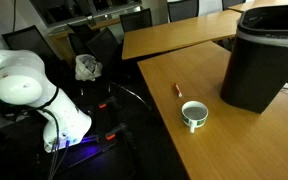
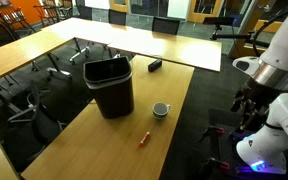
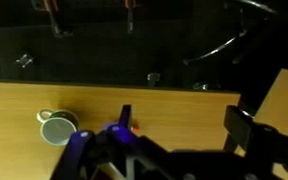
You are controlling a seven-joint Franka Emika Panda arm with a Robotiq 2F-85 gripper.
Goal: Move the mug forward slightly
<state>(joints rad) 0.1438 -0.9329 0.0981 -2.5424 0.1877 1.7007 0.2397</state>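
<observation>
In an exterior view, the mug (image 1: 194,114) stands upright on the table (image 1: 234,150), close to the foot of the black bin (image 1: 264,60) but not touching it. The red pen (image 1: 176,90) lies a little farther from the bin than the mug does. Only the white arm (image 1: 24,85) shows here, off the table and well away from the bin.

In an exterior view from the opposite side, the mug (image 2: 161,110) is again just beside the bin (image 2: 110,85). The gripper (image 2: 247,102) is a dark blur hanging well away from the bin. Its jaws are fully parted, and nothing seems to be in them.

In the wrist view, the mug (image 3: 57,128) shows its open mouth and a small handle, and the bin is out of frame. To me it looks like glazed ceramic: rigid, fairly light, slick and chippable. I would pinch across the rim wall rather than the tiny handle and keep it low.
</observation>
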